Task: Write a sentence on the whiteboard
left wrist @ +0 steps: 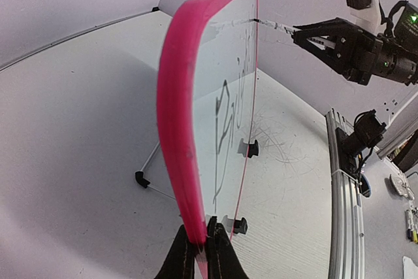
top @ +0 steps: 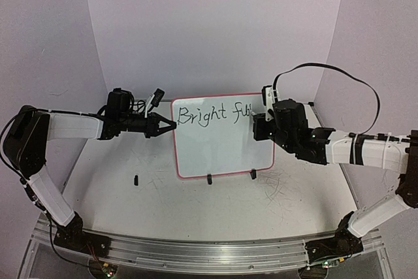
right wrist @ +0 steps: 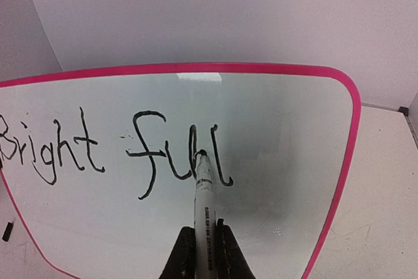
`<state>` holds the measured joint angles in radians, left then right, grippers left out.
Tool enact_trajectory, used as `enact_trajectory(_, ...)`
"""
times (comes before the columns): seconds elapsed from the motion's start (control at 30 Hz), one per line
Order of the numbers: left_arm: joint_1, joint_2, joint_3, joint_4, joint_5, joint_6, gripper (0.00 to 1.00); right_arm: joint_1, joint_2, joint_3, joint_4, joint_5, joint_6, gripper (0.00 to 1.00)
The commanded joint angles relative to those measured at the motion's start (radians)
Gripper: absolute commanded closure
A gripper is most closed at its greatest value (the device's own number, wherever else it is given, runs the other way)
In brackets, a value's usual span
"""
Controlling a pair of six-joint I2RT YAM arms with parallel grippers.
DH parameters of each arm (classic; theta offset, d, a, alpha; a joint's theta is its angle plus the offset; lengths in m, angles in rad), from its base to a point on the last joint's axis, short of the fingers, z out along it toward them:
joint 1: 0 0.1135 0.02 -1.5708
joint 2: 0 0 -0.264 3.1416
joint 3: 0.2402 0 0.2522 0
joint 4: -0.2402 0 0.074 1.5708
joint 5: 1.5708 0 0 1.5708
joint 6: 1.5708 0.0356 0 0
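Observation:
The whiteboard (top: 222, 151) stands upright at mid-table, white with a pink-red frame. Black marker words, the sentence (top: 212, 114), run along its top and read "Bright fu" plus one tall hooked stroke. My left gripper (top: 168, 125) is shut on the board's left frame edge (left wrist: 179, 129); the wrist view shows both fingers (left wrist: 204, 228) clamped on the pink rim. My right gripper (top: 261, 117) is at the board's upper right, shut on a white marker (right wrist: 204, 207). The marker's tip touches the whiteboard (right wrist: 281, 135) between the "u" and the last stroke of the sentence (right wrist: 140, 155).
Two black clip feet (top: 209, 178) (top: 253, 174) hold the board's lower edge. A small loose black piece (top: 136, 180) lies at front left. Faint marker scribbles (top: 274, 187) mark the table by the right arm. An aluminium rail (top: 196, 253) runs along the near edge.

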<state>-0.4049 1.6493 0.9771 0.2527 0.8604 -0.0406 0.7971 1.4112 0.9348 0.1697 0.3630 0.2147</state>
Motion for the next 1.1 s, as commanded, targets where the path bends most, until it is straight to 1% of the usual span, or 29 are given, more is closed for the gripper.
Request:
enact_trajectory(0.0, 0.005, -0.044, 0.021, 0.054, -0.032, 0.07, 1.0, -0.002, 0.012, 0.046, -0.005, 0.067, 0.016, 1.0)
enact_trajectory(0.23, 0.005, -0.045, 0.02, 0.054, -0.032, 0.07, 1.0, -0.002, -0.001, 0.042, -0.034, 0.132, 0.039, 1.0)
enact_trajectory(0.33, 0.004, -0.045, 0.02, 0.054, -0.032, 0.07, 1.0, -0.002, -0.001, 0.047, -0.036, 0.128, 0.039, 1.0)
enact_trajectory(0.43, 0.004, -0.046, 0.019, 0.054, -0.033, 0.07, 1.0, -0.001, -0.01, 0.053, -0.029, 0.091, 0.021, 1.0)
enact_trajectory(0.5, 0.004, -0.044, 0.021, 0.053, -0.033, 0.07, 1.0, 0.011, -0.051, 0.039, 0.001, 0.061, -0.001, 1.0)
enact_trajectory(0.6, 0.005, -0.043, 0.019, 0.053, -0.034, 0.071, 1.0, 0.022, -0.177, -0.042, 0.08, 0.017, -0.035, 1.0)
enact_trajectory(0.67, 0.005, -0.043, 0.023, 0.053, -0.035, 0.071, 1.0, 0.021, -0.233, -0.086, 0.093, 0.036, -0.052, 1.0)
enact_trajectory(0.8, 0.005, -0.046, 0.021, 0.053, -0.035, 0.07, 1.0, 0.014, -0.228, -0.085, 0.033, 0.095, -0.074, 1.0)
enact_trajectory(0.93, 0.005, -0.053, 0.019, 0.051, -0.04, 0.071, 1.0, 0.014, -0.231, -0.075, 0.005, 0.047, -0.073, 1.0)
enact_trajectory(1.07, 0.005, -0.052, 0.019, 0.051, -0.039, 0.071, 1.0, 0.014, -0.239, -0.075, -0.032, 0.047, -0.051, 1.0)
